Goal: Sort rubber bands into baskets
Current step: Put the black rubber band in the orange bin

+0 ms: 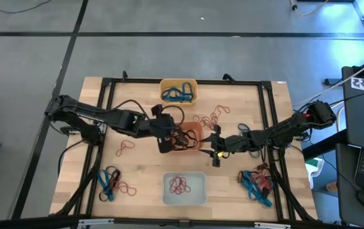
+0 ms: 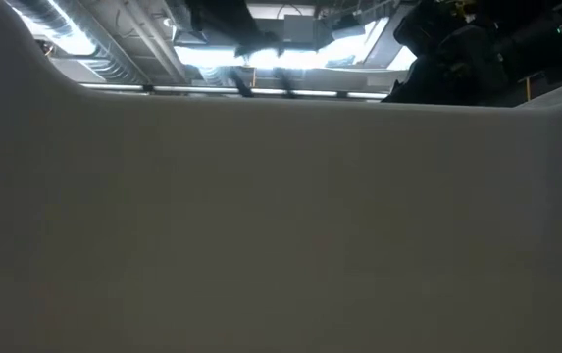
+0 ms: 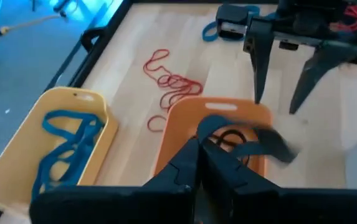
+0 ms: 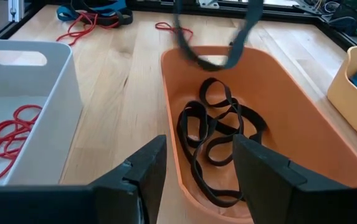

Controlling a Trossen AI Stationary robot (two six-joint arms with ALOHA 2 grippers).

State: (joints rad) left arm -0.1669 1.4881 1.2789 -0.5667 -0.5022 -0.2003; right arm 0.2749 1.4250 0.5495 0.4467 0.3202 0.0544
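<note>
Dropping step in hand. Held, apparently clamped in the left gripper (image 1: 164,142), a black rubber band (image 4: 215,43) above the red-orange basket (image 4: 278,81). Hung long axis roughly upright, loop pointing down toward the black bands (image 4: 218,134) inside. Needed next: parting those fingers. Hovered just beside the basket's right end, right gripper (image 4: 198,143) spread apart.

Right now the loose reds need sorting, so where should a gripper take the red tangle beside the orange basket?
Pinch the red tangle at its dense middle, where strands overlap, coming straight down: it lies flat on the table beside the orange basket. The open right gripper seems handiest; the left gripper holds a black band.
</note>
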